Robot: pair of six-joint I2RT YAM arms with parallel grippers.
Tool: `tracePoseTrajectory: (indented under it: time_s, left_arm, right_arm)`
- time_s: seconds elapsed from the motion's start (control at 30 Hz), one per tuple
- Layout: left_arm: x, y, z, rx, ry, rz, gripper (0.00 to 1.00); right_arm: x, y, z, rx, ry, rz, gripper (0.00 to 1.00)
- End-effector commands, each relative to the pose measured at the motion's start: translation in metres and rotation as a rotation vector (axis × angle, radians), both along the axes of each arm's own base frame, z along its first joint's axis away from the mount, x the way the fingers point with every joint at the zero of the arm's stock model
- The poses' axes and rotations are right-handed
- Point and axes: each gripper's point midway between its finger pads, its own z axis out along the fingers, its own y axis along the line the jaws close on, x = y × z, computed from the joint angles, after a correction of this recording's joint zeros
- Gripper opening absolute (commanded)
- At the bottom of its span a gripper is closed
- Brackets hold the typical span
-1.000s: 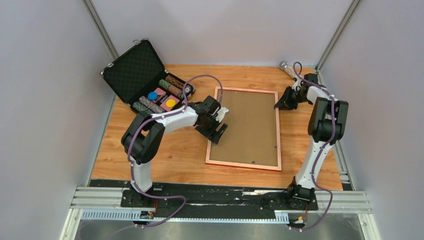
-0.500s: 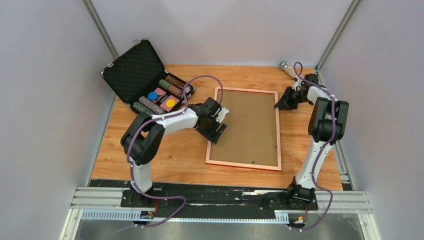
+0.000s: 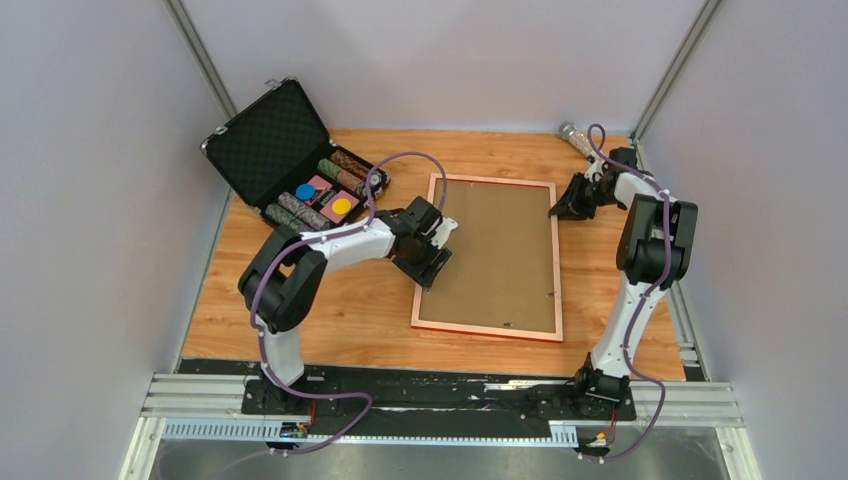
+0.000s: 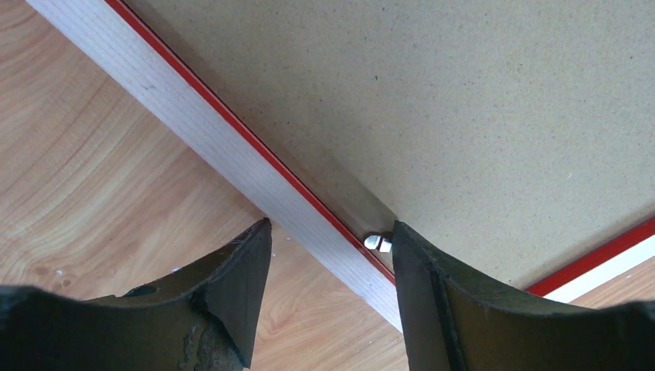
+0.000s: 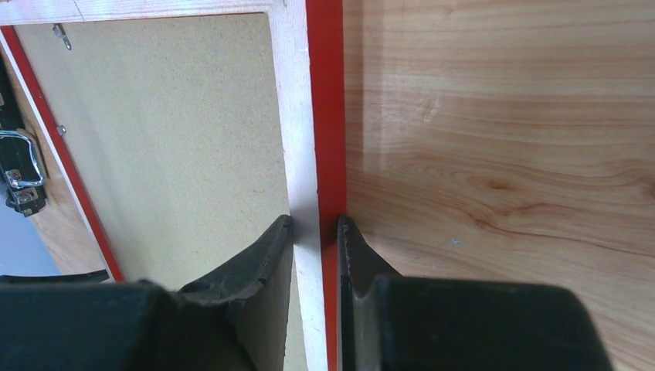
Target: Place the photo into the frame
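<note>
The frame (image 3: 557, 262) lies back-up on the table, its pinkish-copper edge around the brown backing board (image 3: 500, 255). The photo is hidden. My left gripper (image 3: 430, 262) is open at the frame's left rail. In the left wrist view the left gripper (image 4: 330, 224) straddles the pale rail (image 4: 178, 100), one finger on the table side and one over the board beside a small metal tab (image 4: 376, 242). My right gripper (image 3: 556, 211) is at the right rail near the far corner. In the right wrist view the right gripper (image 5: 315, 220) is shut on the rail (image 5: 309, 93).
An open black foam-lined case (image 3: 270, 135) with rolls of chips stands at the back left, close to the left arm. A small metallic object (image 3: 574, 135) lies at the back right corner. Bare wood lies left and right of the frame.
My left gripper has shifted slightly left at the frame's left rail. The right arm and the frame have not moved.
</note>
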Motion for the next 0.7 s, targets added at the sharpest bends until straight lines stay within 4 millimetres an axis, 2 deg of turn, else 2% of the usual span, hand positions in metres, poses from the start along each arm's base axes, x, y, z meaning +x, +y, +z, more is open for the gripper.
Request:
tracePoseTrajectory:
  time_s: [0.0, 0.67]
  left_arm:
    - [-0.0074, 0.019, 0.0035, 0.067, -0.018, -0.023, 0.66]
    - [-0.0093, 0.0159, 0.0129, 0.034, -0.028, -0.035, 0.61]
  right_arm:
    - [0.0098, -0.0114, -0.0035, -0.002, -0.025, -0.038, 0.0]
    - [0.0094, -0.0104, -0.0056, 0.002, -0.021, -0.033, 0.0]
